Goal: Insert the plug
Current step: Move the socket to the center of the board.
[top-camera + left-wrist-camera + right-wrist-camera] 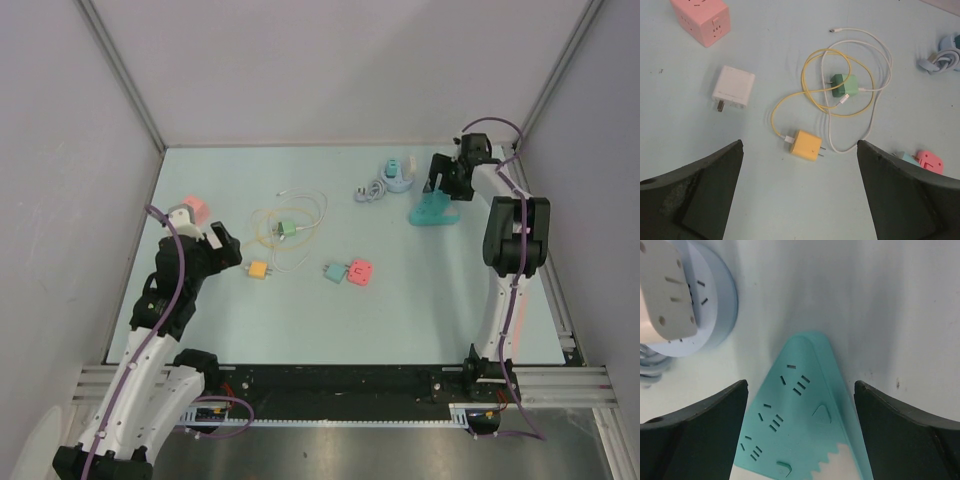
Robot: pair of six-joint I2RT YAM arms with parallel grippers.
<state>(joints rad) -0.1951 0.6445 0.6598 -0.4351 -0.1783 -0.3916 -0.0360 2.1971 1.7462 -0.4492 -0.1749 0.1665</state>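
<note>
Though well apart, two splayed end effectors (225,243) (443,187); three loose chargers (733,86) (806,145) (846,85)

High overview from behind the arms, left wrist down on yellow charger (807,145) shared overhead, right wrist close over teal strip (800,425).

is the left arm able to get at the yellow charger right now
Probably yes: its open end effector faces the yellow charger with nothing between; only the attached yellow cable trails off it.
</note>
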